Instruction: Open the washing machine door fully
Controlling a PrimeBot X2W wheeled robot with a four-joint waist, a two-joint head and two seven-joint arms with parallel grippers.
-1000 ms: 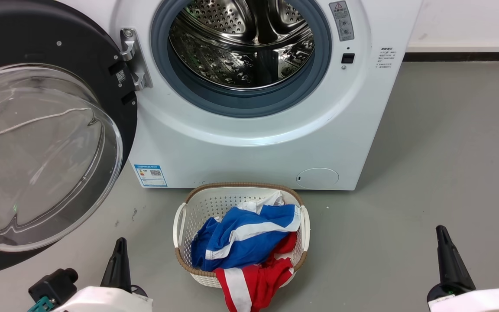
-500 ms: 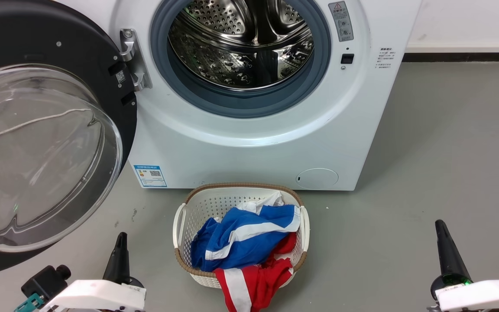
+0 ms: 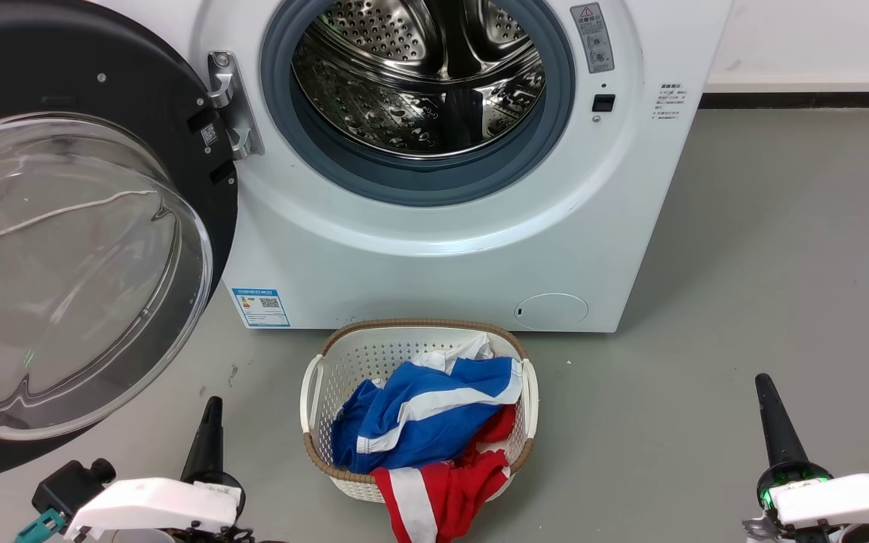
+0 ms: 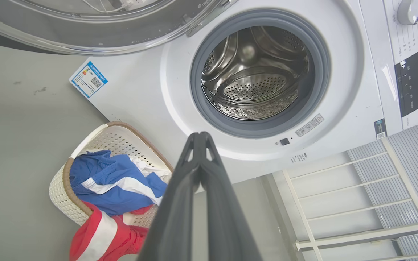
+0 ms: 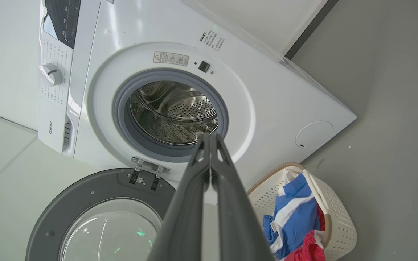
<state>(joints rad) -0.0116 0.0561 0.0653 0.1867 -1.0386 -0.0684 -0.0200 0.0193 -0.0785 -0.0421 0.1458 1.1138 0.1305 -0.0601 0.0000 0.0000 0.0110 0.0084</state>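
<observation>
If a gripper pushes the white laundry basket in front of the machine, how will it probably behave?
The laundry basket looks like perforated plastic, so it is probably light and would slide on the smooth grey floor rather than tip. The red and white garment hangs over its rim, so it is likely floppy and may drag or fall out.
</observation>
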